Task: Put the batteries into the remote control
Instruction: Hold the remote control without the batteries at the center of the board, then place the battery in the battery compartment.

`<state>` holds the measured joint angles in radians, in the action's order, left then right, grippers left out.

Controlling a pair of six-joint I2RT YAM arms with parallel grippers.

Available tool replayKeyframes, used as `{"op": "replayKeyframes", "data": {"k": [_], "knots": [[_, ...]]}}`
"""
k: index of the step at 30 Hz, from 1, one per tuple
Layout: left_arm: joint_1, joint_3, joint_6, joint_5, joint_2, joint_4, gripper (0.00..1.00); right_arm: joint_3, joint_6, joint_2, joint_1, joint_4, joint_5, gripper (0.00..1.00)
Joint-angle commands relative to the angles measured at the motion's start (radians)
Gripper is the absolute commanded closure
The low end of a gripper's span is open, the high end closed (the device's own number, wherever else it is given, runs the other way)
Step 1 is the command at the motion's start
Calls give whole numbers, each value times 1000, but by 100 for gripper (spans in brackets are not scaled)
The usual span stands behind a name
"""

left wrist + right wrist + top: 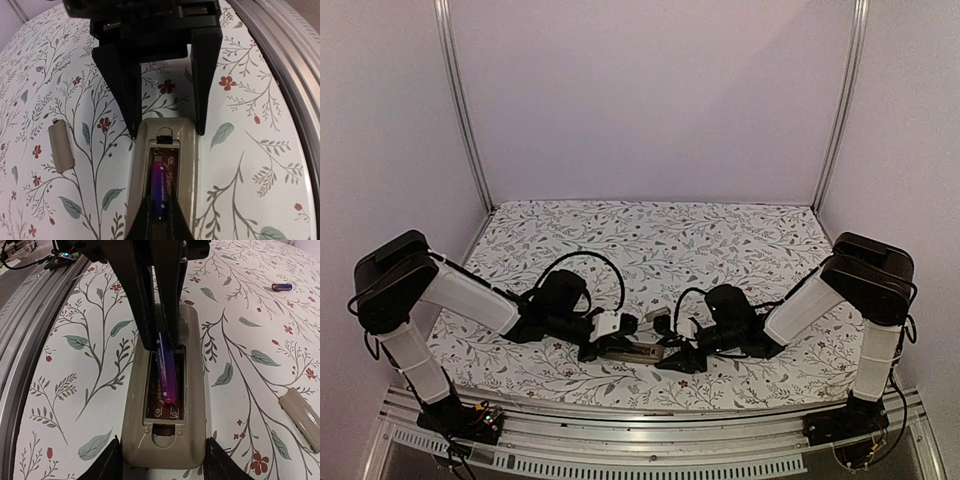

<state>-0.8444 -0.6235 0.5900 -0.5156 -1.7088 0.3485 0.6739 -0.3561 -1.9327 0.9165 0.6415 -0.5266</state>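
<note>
The remote control [196, 390] lies back up on the flowered cloth, its battery recess open; it also shows in the left wrist view [189, 165] and in the top view [642, 352]. My right gripper [164, 459] is closing on the remote's end, one finger on each side. My left gripper [160, 206] is shut on a purple-dark battery [161, 182] and holds it tilted, its free end down in the recess [167, 375]. A second battery [281, 286] lies loose on the cloth, away from both grippers. In the top view the two grippers, left [620, 345] and right [672, 358], meet over the remote.
The small flat grey cover piece [61, 146] lies on the cloth beside the remote and also shows in the right wrist view [302, 417]. The metal rail [30, 315] of the table's near edge runs close along the remote's other side.
</note>
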Motion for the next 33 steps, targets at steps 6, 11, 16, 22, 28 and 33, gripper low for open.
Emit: {"op": "replayKeyframes", "data": {"k": [6, 11, 16, 22, 28, 33], "knots": [[-12, 21, -91, 105, -38, 85, 100, -16, -13, -12, 7, -5, -28, 56], [-12, 42, -71, 137, -44, 105, 100, -13, -7, -16, 6, -1, -28, 59], [-16, 41, -90, 125, -78, 147, 100, -8, -9, -24, 6, -2, -35, 62], [-15, 31, -110, 125, -117, 183, 100, -3, -12, -27, 7, -2, -36, 64], [-12, 28, -112, 135, -141, 189, 100, 3, -17, -32, 7, -2, -49, 66], [-12, 2, -74, 126, -155, 150, 100, 9, -20, -35, 6, -1, -42, 67]]}}
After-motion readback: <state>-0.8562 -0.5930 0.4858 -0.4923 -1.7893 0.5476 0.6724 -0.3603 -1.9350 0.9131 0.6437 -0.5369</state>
